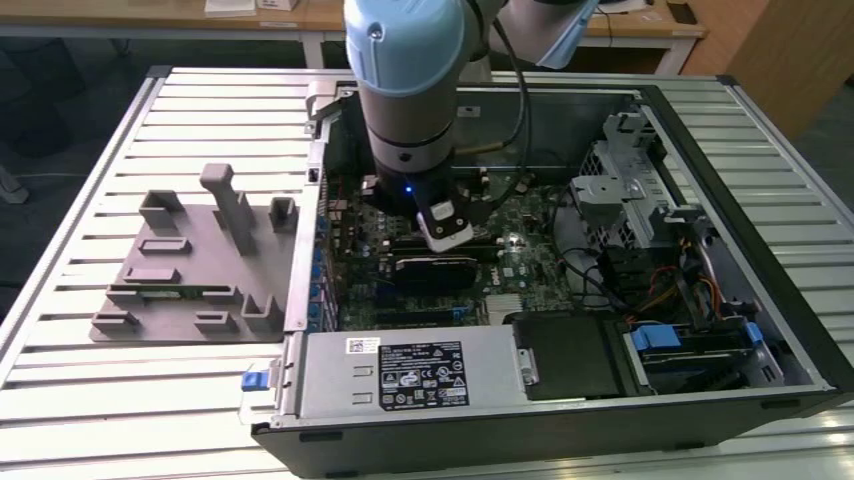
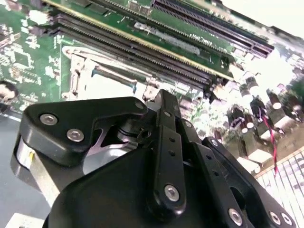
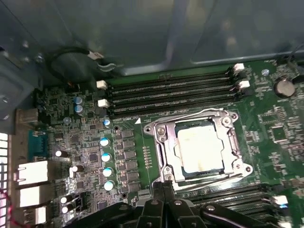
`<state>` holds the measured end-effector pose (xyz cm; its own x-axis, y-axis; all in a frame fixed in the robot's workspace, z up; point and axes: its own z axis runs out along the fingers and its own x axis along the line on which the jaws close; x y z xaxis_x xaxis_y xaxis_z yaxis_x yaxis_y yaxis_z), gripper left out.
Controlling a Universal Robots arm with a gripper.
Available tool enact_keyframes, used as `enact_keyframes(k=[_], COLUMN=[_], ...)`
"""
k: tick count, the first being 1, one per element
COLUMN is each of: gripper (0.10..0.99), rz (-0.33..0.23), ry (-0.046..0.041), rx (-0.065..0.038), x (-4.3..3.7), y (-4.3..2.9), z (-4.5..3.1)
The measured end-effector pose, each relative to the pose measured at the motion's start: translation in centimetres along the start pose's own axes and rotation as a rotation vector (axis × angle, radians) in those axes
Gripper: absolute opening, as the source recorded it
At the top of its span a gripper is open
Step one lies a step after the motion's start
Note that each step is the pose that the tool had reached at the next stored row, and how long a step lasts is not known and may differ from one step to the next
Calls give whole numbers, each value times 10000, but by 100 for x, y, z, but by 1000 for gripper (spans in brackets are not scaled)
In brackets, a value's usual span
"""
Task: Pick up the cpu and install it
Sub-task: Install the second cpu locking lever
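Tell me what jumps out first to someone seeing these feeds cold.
The arm reaches down into the open computer case in the exterior view. In the first wrist view, the cpu lies seated in its metal-framed socket on the green motherboard, with the gripper just beside that socket.

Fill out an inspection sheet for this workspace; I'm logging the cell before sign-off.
Surface: slatted metal table, carrying an open computer case.
Job's things: cpu lies flat in the motherboard socket, its pale metal top facing up; socket frame around it.
Clutter: grey fixture tray with upright posts beside the case, on the exterior view's left.
Grippers: gripper down inside the case, just beside the socket; it is shut and empty.
Cables: black cable runs along the arm; bundled wires near the drive bay.
Surroundings: wooden desks behind the table.
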<state>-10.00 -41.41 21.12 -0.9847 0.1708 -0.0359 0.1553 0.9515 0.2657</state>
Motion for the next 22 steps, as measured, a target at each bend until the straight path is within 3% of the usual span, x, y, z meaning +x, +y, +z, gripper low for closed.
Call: enact_keyframes(k=[2,6,7,13,22], gripper=[106,106,106,106,106], rz=[0,22,22,23,8], ry=[-10,-76,-86,-91,-121], rx=[49,395,439,480,672], x=[-1,-14,-25,-173,-313], y=[10,24,35,107,247], z=[-33,-33,-30,0,50])
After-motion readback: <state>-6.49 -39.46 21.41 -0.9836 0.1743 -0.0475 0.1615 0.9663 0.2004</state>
